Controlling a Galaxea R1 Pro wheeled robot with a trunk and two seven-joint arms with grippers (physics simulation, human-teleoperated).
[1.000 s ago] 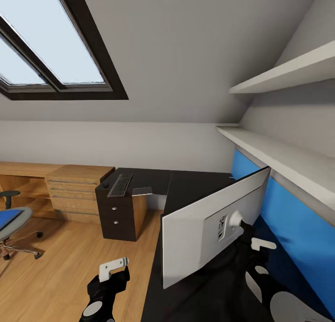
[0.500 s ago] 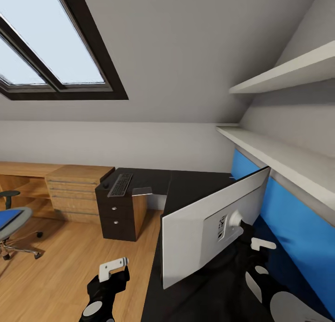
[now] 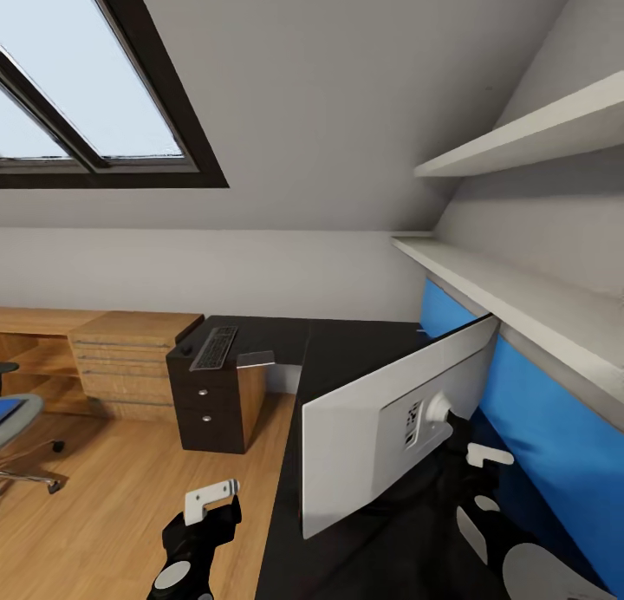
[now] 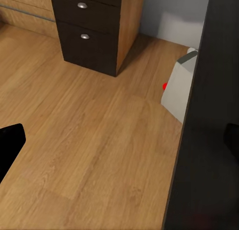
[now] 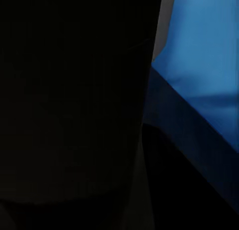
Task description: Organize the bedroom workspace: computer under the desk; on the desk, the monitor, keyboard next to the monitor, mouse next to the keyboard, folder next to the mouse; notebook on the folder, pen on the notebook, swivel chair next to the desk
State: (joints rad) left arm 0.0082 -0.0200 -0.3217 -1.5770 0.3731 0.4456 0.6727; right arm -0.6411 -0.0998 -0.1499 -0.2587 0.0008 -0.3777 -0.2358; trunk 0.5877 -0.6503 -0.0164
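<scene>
Head view: the camera has swung right since a second ago, so the swivel chair (image 3: pixel 19 422) slides toward 9 o'clock. The monitor (image 3: pixel 390 431) is held up by the right gripper (image 3: pixel 485 454) behind it. The keyboard (image 3: pixel 213 347) lies at 10 o'clock.

Left wrist view: the computer (image 4: pixel 178 93) sits beneath the tabletop; I cannot tell the left jaws' width.

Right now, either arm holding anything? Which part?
Left gripper hangs over the floor with nothing in it. Right gripper sits behind the monitor near its stand and holds it up.
</scene>
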